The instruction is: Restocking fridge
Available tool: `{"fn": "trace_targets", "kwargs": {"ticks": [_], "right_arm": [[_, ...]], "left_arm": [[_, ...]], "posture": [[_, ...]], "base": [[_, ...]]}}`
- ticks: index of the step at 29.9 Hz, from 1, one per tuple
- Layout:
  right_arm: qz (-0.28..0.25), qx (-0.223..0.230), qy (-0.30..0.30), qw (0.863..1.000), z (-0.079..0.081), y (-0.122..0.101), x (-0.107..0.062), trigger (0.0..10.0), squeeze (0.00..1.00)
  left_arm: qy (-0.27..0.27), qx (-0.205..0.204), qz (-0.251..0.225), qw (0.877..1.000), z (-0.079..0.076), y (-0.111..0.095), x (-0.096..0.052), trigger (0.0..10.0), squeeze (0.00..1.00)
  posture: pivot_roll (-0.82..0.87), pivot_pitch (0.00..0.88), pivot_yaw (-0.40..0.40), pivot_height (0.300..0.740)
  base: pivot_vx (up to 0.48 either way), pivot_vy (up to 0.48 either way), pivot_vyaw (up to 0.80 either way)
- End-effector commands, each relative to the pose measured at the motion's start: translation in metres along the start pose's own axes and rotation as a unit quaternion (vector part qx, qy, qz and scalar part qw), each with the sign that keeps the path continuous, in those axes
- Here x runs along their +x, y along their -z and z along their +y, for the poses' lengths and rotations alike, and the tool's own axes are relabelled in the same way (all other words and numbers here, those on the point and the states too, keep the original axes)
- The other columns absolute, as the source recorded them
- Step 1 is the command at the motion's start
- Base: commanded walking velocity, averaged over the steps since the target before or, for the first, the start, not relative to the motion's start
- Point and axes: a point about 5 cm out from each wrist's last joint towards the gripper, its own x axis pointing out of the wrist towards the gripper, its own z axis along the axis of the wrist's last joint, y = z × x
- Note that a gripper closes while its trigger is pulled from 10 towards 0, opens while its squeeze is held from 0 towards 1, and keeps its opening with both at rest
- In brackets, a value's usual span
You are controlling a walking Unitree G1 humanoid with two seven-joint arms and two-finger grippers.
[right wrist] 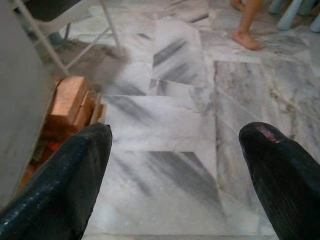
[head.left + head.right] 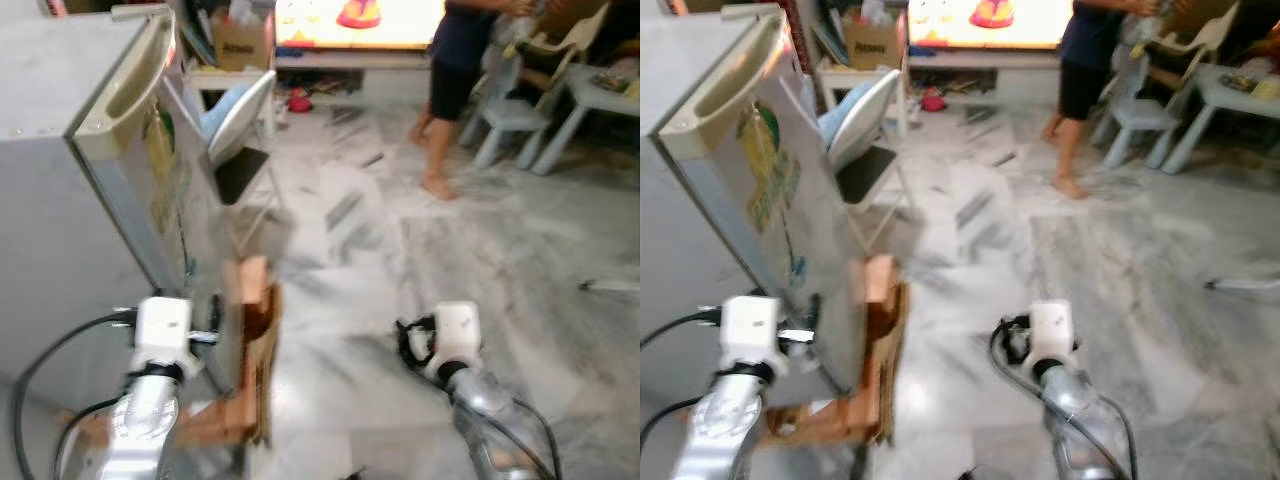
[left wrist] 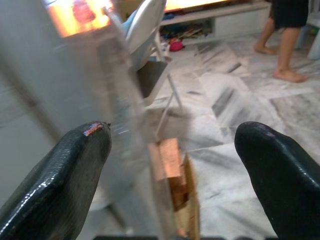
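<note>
A grey fridge (image 2: 50,170) stands at my left, its door (image 2: 160,190) shut, with a recessed handle (image 2: 125,85) along the top. My left gripper (image 3: 172,142) is open, and its fingers (image 3: 65,170) stand either side of the door's free edge (image 3: 127,130) without touching it. The left wrist (image 2: 162,335) is low beside the door. My right gripper (image 1: 175,145) is open and holds nothing, hanging over the marble floor (image 1: 165,125). The right wrist (image 2: 455,335) is at lower centre. The fridge's inside is hidden.
A brown cardboard box (image 2: 255,330) lies on the floor at the door's foot. Behind it leans a folding chair (image 2: 240,125). A person (image 2: 455,70) stands at the back by plastic chairs (image 2: 510,110) and a small table (image 2: 600,95).
</note>
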Motion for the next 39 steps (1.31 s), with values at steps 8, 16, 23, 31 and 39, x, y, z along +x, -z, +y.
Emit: {"fn": "trace_targets", "kwargs": {"ticks": [8,16,23,31,39], "right_arm": [[-0.004,0.003,0.006,1.0,-0.001,-0.001,0.001,10.0,0.0],[-0.006,0.002,0.007,1.0,-0.002,-0.002,0.001,10.0,0.0],[-0.035,0.005,0.009,0.999,-0.003,-0.015,0.005,10.0,0.0],[-0.045,0.005,0.012,0.999,-0.003,-0.018,0.006,10.0,0.0],[-0.071,-0.005,0.014,0.997,-0.002,-0.026,0.005,10.0,0.0]], "left_arm": [[-0.009,0.009,-0.002,1.0,0.005,-0.001,0.002,10.0,0.0],[-0.013,0.007,-0.003,1.0,0.005,0.0,0.003,10.0,0.0],[-0.026,0.006,-0.001,1.0,0.007,0.003,0.004,10.0,0.0],[-0.031,0.002,-0.001,1.0,0.013,0.003,0.006,10.0,0.0],[-0.031,-0.002,-0.001,1.0,0.01,0.004,0.007,10.0,0.0]], "posture": [[0.05,0.0,-0.022,0.74],[0.05,0.0,-0.029,0.74],[0.05,0.0,-0.034,0.74],[0.05,0.0,-0.03,0.74],[0.05,0.0,-0.031,0.74]], "base": [[0.0,-0.359,0.0],[0.0,0.0,0.0],[0.0,0.0,0.0],[0.0,0.0,0.0],[0.0,0.0,0.0]]}}
